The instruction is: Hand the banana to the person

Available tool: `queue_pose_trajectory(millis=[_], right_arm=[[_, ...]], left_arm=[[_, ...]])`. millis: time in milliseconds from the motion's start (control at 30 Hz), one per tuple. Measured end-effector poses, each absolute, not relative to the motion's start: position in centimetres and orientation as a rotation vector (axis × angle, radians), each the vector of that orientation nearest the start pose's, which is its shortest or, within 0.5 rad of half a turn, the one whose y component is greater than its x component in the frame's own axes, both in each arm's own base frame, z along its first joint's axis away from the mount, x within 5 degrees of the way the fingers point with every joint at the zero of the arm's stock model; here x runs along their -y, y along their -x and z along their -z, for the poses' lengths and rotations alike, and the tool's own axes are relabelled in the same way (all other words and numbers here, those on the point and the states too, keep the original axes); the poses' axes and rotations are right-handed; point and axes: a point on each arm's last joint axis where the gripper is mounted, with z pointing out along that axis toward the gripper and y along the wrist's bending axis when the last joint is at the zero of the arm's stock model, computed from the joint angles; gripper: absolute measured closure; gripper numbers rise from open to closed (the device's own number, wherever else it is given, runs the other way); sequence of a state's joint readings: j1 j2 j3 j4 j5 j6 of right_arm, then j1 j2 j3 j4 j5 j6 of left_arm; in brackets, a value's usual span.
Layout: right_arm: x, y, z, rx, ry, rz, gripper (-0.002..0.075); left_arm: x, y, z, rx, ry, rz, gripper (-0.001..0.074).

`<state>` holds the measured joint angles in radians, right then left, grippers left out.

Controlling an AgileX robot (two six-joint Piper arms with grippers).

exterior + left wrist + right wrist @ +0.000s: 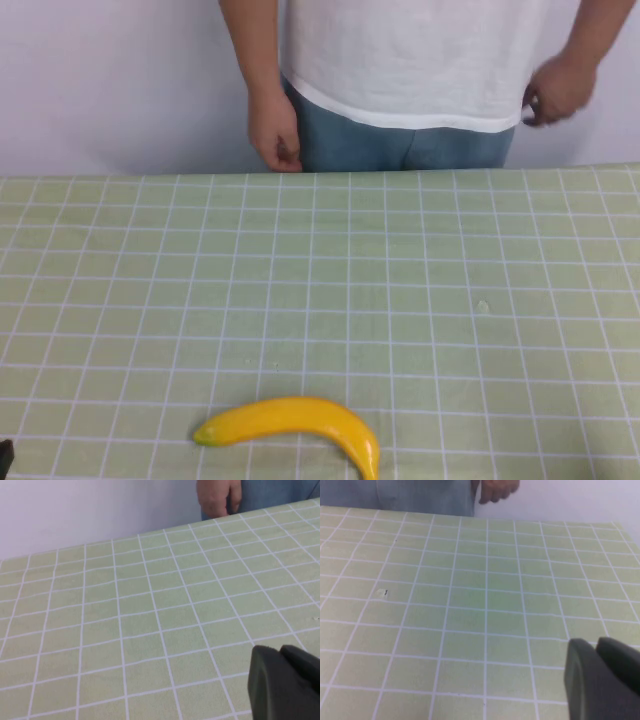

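High view: the banana (295, 421) is lying left-to-right at the table's (480, 260) near edge, the person (410, 80) standing far. Left wrist view: the left gripper (285, 682) is hovering, shut and empty. Right wrist view: the right gripper (602, 677) likewise; nearer arm undecidable.

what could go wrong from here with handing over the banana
1. The banana lies at the table's near edge; a clumsy approach could push it off the checked cloth.
2. It looks glossy and curved, so it may slip or roll in a grasp.
3. The person has both hands down at the far side, none held out, so a handover could meet no receiving hand.
The left pincer and right pincer hover well above bare cloth, away from the banana.
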<state>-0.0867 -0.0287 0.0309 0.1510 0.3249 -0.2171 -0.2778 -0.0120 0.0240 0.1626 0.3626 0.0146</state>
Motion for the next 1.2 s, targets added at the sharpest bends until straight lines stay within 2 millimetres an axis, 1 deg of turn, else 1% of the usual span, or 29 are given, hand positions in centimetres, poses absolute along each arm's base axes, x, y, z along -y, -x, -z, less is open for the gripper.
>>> queue_pose_trajectory(millis=[967,1200], right_arm=[[0.02,-5.31,-17.53,-1.807,0.023,0.071,0.0733],[0.02,-5.31,-17.53,-1.807,0.023,0.071,0.0733]], left_arm=[[0.94,-5.22,-17.35,-1.825,-0.323,0.060,0.0735],[1.06,-5.33,-17.81,-1.774,-0.292,0.093,0.0735]])
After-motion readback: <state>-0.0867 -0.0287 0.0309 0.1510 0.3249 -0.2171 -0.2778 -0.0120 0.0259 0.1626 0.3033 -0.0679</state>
